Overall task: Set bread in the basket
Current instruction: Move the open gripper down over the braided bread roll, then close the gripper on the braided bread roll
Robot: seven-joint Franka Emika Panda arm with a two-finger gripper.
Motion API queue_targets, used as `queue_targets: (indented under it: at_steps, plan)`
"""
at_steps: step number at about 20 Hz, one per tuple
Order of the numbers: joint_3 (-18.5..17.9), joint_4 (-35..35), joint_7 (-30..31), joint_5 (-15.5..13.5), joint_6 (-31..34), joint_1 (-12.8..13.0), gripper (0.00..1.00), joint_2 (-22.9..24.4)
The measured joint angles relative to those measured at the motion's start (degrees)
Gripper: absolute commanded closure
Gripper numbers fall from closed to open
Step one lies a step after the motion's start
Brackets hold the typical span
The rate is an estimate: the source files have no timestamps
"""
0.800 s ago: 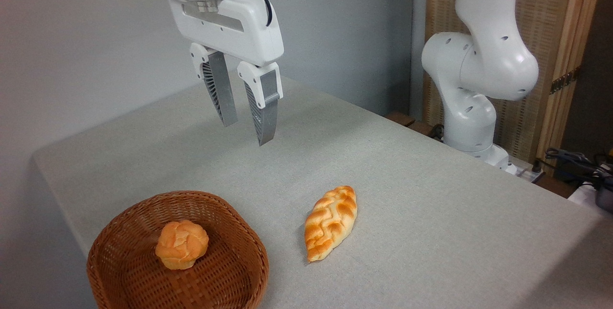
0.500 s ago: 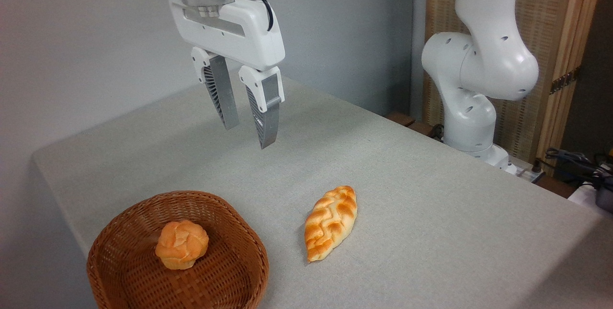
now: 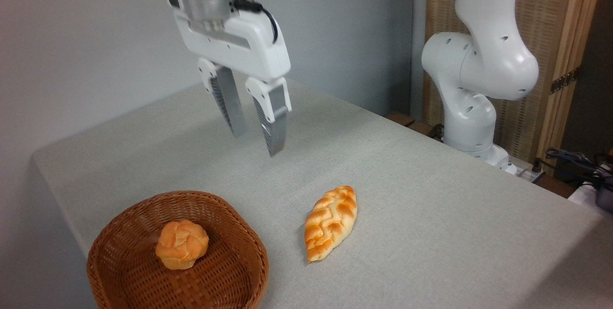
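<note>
The bread (image 3: 331, 222), a long braided loaf with pointed ends and a golden-orange crust, lies on the grey table just right of the basket. The basket (image 3: 129, 232), round brown wicker, sits at the front left with a small round orange bun (image 3: 182, 244) inside it. My gripper (image 3: 257, 143) hangs in the air well above and behind the loaf, to its upper left. Its two grey ribbed fingers (image 3: 274, 124) point down and stand apart, with nothing between them.
The white arm base (image 3: 471, 84) stands past the table's right rear edge, in front of a wooden screen. Cables (image 3: 574, 160) lie at the far right. The grey table (image 3: 431, 213) ends close to the basket's left side.
The gripper has come down only very slightly. The loaf, bun and basket have not moved.
</note>
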State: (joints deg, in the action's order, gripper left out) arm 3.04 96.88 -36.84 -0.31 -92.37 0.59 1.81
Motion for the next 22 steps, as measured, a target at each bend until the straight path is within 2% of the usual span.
queue_targets:
  at_steps: [3,6,9,13,16,22]
  plan:
    - [0.0,3.6,0.1,0.8,0.2,0.0,0.0,0.4]
    - [-0.2,9.0,4.4,1.0,0.5,0.0,0.0,1.7]
    - [-1.9,13.0,8.8,1.2,0.5,0.0,0.0,2.8]
    - [-5.0,16.6,9.5,1.3,0.0,-0.1,0.0,3.3]
    - [-6.5,19.9,9.5,1.3,-3.1,-0.2,0.0,3.4]
    - [-6.4,27.1,9.6,1.3,-11.6,0.4,0.0,3.3]
